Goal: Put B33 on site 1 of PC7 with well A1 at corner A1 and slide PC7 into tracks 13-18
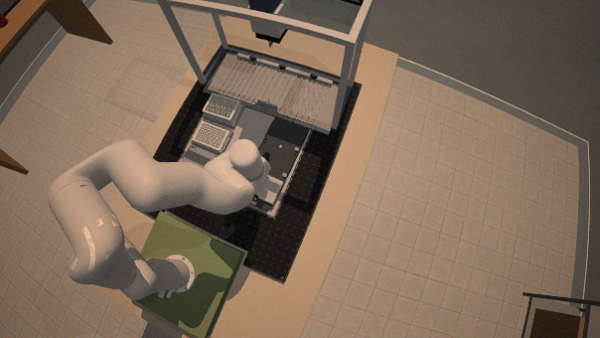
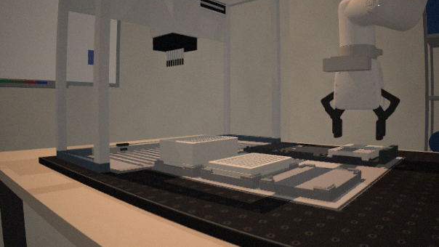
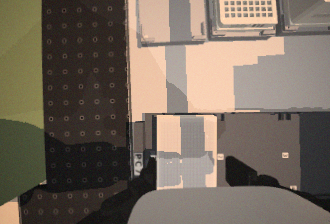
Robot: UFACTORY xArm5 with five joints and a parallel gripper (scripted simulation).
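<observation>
B33 (image 1: 271, 186) (image 2: 354, 152) (image 3: 193, 131) lies on site 1 of PC7 (image 1: 284, 155) (image 3: 259, 137), next to the handle end. It looks flat; its label and well A1 cannot be made out. PC7 lies on the apron (image 3: 212, 85) in front of the rails (image 1: 268, 82). My gripper (image 2: 358, 136) (image 3: 190, 168) is open and empty above B33, its fingertips clear of the plate. Nest S1 (image 2: 309, 181) is empty. B38 (image 1: 211, 136) (image 2: 251, 163) (image 3: 249, 9) is on S2. B83 (image 1: 222, 106) (image 2: 198, 152) is on S3. Sites 2 and 3 show no labware.
The instrument's frame (image 1: 352, 62) (image 2: 102, 81) stands around the rails, with a pipetting head (image 1: 268, 2) (image 2: 174, 19) hanging over them. The nests stand in a row beside PC7. The arm stands on a green block (image 1: 174, 231) (image 3: 14, 60). The arm hides part of the carrier in the top view.
</observation>
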